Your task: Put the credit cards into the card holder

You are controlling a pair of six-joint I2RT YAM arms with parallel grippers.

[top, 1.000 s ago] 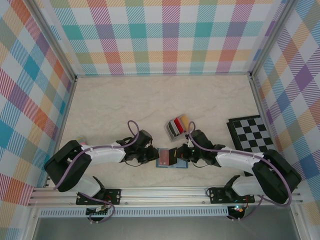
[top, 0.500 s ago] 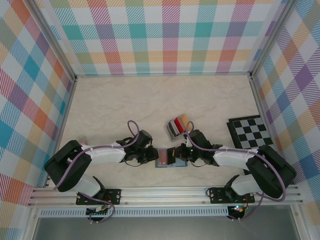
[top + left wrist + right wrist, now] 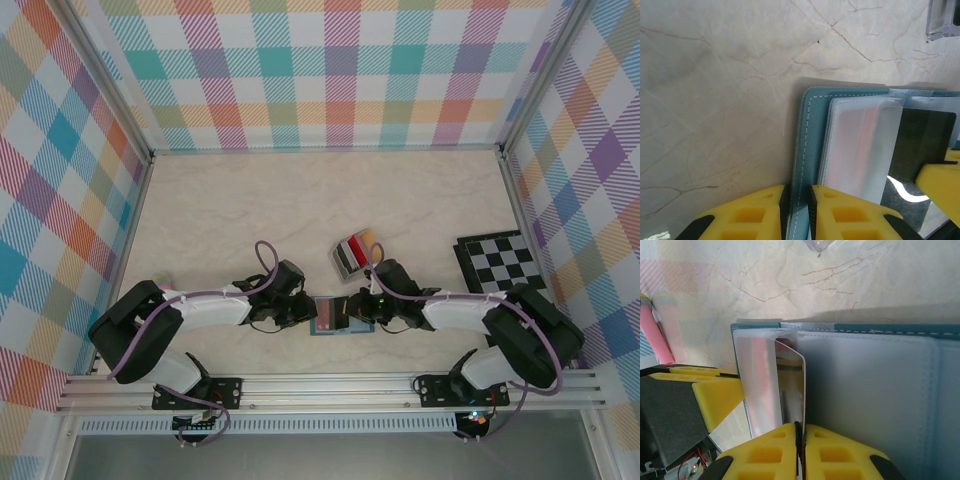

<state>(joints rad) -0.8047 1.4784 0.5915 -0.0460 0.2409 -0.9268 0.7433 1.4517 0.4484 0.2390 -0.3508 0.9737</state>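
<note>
Card holder [image 3: 338, 322] lies open on the table [image 3: 300, 210], near its front edge and between your two arms. Teal cover underneath, pale blue slots facing up.

Left gripper [image 3: 797, 200]: fingers a little apart, astride the holder's teal stitched edge, pinning that side.

Right gripper [image 3: 800, 432]: fingers nearly together, pinching the thin edge of one credit card [image 3: 790, 390]. From the left wrist camera that card [image 3: 925, 140] looks dark and glossy. Part of it sits under the clear sleeve [image 3: 860, 145] of the left-hand page and the rest sticks out toward the right gripper. You cannot tell how far in it sits.

From above, both grippers [image 3: 305, 312] [image 3: 355, 308] meet over the holder, one at each side.

Small rack of cards [image 3: 352, 252] stands just behind the holder. Chequered board [image 3: 503, 265] lies well to the right.
</note>
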